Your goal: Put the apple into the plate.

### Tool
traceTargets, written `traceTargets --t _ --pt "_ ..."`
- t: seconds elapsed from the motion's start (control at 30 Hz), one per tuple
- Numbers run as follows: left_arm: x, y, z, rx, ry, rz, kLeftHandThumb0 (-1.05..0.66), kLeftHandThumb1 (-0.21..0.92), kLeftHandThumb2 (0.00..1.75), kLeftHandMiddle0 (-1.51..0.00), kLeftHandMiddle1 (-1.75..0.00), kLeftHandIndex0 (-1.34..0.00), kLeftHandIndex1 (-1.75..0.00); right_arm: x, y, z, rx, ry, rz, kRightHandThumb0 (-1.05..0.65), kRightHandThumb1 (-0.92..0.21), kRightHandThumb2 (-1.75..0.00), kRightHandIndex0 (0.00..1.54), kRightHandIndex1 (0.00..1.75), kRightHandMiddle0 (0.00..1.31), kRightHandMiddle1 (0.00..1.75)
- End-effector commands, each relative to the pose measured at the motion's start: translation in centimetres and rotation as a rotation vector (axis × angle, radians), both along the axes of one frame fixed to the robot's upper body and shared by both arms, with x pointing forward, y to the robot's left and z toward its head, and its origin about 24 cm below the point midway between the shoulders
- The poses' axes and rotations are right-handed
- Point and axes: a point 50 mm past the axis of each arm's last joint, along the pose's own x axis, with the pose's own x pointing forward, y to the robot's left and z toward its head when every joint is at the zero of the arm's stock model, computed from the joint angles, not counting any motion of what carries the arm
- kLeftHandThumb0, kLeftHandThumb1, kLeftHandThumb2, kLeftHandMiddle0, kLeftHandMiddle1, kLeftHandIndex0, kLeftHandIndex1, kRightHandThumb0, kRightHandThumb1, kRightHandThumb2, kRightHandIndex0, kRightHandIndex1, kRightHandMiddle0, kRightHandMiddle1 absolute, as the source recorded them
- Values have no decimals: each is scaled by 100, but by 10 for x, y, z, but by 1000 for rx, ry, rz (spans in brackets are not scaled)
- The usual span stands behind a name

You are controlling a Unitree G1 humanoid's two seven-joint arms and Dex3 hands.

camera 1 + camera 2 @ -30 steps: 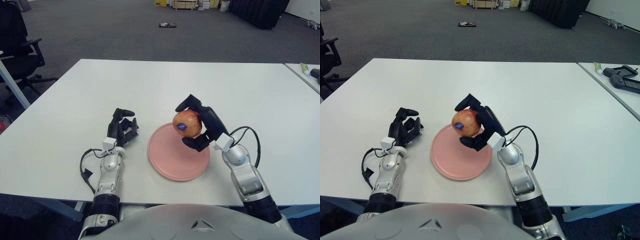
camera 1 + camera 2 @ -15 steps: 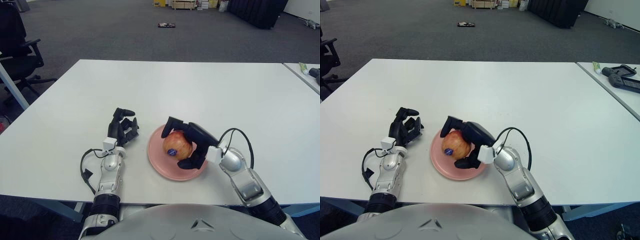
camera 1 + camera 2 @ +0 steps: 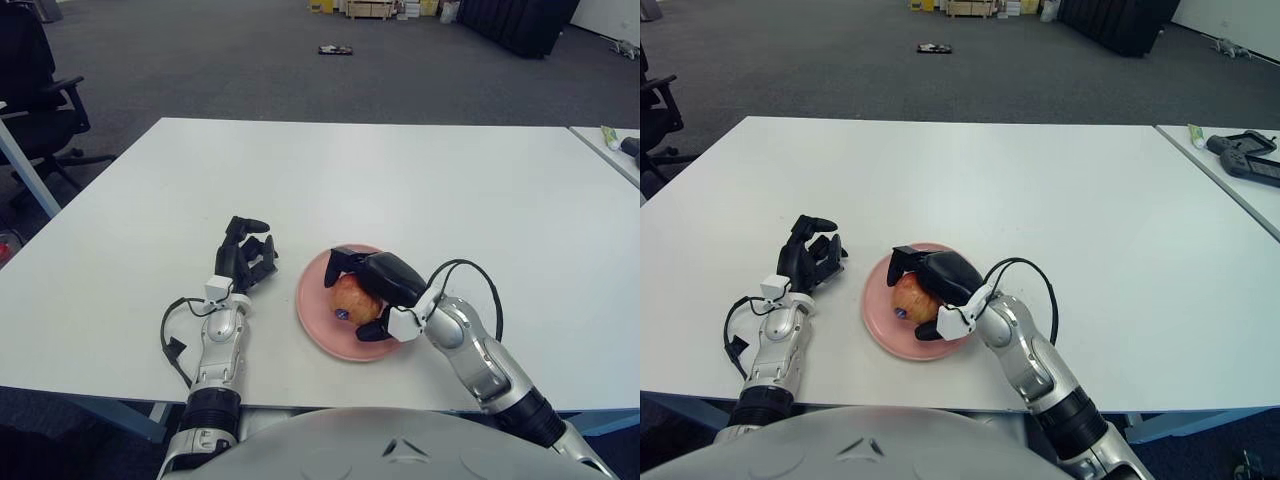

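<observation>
The apple (image 3: 352, 297) sits low on the pink plate (image 3: 318, 322), near the plate's middle, and appears to rest on it or sit just above it. The right robot hand (image 3: 372, 292) covers the apple from above and from the robot's right, with its dark fingers (image 3: 345, 259) curled around the fruit in a closed grasp. A small sticker on the apple faces the camera. The left robot hand (image 3: 246, 259) is parked on the white surface (image 3: 420, 190), just left of the plate, fingers loosely curled and holding nothing.

The step in hand appears to be the release. To do it well:

1. Confirm the apple's weight is on the plate before you open. If you cannot tell contact from the views, lower a little more, slowly.
2. Open the fingers evenly and gradually. An apple is round and will likely roll if one finger pushes off last.
3. Keep the wrist motionless while you open, so the palm does not drag the fruit toward the rim.
4. Lift the right robot hand straight up, clear of the apple, before you draw it back toward the robot's right.
5. Leave the left robot hand where it is.
</observation>
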Motion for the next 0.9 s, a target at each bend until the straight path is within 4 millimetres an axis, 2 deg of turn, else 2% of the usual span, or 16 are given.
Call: traceTargets --t 0.0,0.37,0.87 --pt "1 0 1 6 -5 5 -40 60 96 -64 -175 -39 -175 6 1 5 -43 -69 -16 0 -6 -158 84 166 57 175" --pt "0 1 1 30 7 13 -40 61 95 -61 -175 -39 -175 6 1 0 -111 -54 -52 0 -10 -154 82 164 54 175" --pt "1 1 1 13 9 7 -39 62 94 -60 -175 -38 -175 6 2 -7 -120 -98 -99 0 -8 -157 82 166 56 175"
